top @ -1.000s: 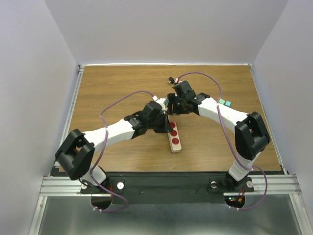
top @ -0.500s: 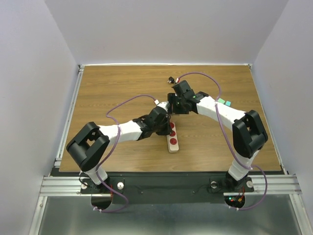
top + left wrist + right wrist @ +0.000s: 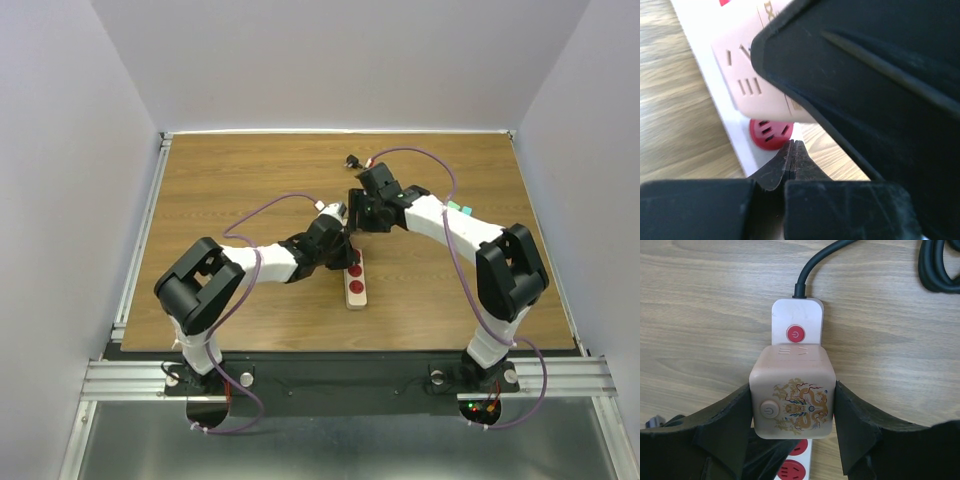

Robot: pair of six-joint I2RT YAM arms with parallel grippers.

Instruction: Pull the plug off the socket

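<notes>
So here's where this one stands. The socket lies in the middle of the table, long way pointing away from the arm bases. Its black cord runs off the far end, just past the red power button.

The plug is a chunky beige cube with a dragon print and its own little button, sitting on the strip right next to that power button. The right end effector has a finger on each side of the cube and looks clamped onto it, both pads flush against its sides.

The left end effector is fully closed with nothing in it, tips pinched together. It's down over the strip by a red outlet, just near-side of the cube. My guess is it's there to pin the strip down while the other arm pulls, though I can't tell for sure if it's actually pressing on the plastic.

Progress-wise, I'd say the setup is done: grip on the plug, second arm bracing. The actual pull isn't finished as far as I can see. The cube sits squarely over the strip, and neither wrist view shows whether the prongs have started to come out. What's left is lifting it straight up and clear without dragging the whole strip along.
</notes>
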